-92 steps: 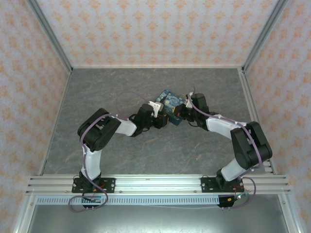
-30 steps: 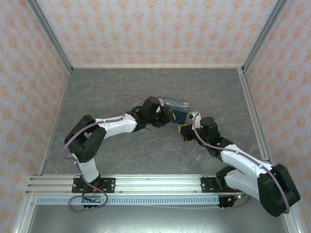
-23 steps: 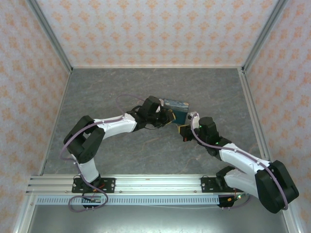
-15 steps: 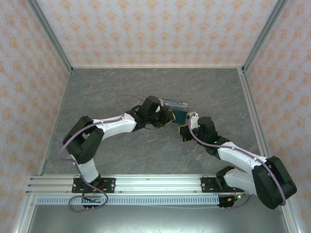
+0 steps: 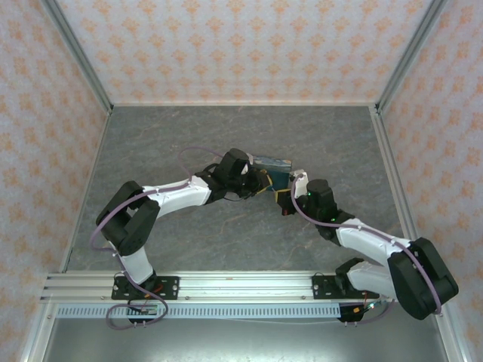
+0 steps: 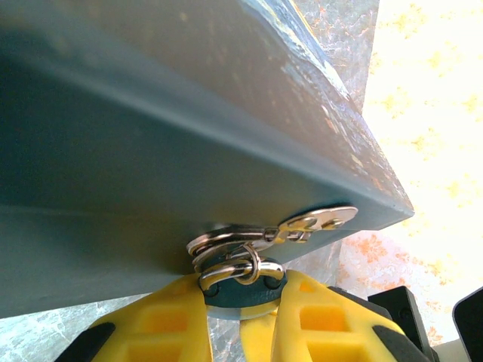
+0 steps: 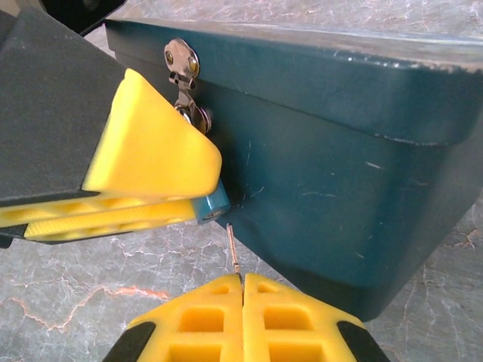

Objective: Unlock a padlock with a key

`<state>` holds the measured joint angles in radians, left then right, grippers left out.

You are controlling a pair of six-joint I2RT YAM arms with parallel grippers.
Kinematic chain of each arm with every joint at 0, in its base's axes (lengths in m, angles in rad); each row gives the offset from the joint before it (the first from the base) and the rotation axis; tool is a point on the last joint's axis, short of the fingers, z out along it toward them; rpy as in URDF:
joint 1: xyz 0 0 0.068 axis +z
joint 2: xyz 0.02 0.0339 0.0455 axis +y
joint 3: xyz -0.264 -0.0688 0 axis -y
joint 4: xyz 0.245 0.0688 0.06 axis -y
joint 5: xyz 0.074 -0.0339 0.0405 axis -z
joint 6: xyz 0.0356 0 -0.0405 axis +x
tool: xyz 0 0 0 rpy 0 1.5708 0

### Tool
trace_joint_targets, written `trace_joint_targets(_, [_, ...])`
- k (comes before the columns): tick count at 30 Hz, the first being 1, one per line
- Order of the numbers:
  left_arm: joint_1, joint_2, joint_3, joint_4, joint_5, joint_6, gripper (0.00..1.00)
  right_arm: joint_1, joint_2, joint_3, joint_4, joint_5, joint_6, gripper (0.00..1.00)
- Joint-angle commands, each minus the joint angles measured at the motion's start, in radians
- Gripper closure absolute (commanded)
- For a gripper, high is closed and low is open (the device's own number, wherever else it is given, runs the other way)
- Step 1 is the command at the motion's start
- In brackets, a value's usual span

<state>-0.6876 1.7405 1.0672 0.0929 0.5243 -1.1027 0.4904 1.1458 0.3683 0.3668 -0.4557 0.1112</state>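
Observation:
The padlock, a tiny teal-blue body with a metal shackle, hangs from the hasp of the dark teal box. My left gripper is shut on the padlock body. In the right wrist view the padlock's underside pokes out below the left gripper's yellow finger. My right gripper is shut on the key, whose thin shaft points up at the padlock, its tip just short of it. From above, both grippers meet at the box's near side.
The box is held up mid-table over the grey marbled floor, its starry printed lid up. Patterned walls with metal frame posts enclose the table on three sides. Both arms reach inward from the near rail.
My right gripper has crept a little farther toward the box and padlock with the key. The left arm has risen and the box has turned.

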Motion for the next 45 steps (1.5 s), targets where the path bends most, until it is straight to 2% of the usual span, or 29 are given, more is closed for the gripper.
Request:
trace_joint_targets(1, [-0.008, -0.048, 0.034, 0.019, 0.016, -0.001, 0.91, 0.007, 0.01, 0.038, 0.056, -0.006, -0.002, 1.0])
trace_joint_targets(25, [-0.007, -0.041, 0.039, 0.006, 0.017, 0.014, 0.91, 0.007, 0.018, 0.026, 0.087, -0.03, 0.004, 1.0])
trace_joint_targets(45, [-0.014, -0.055, 0.029, 0.043, 0.068, -0.005, 0.91, 0.006, 0.107, 0.03, 0.285, -0.047, 0.031, 1.0])
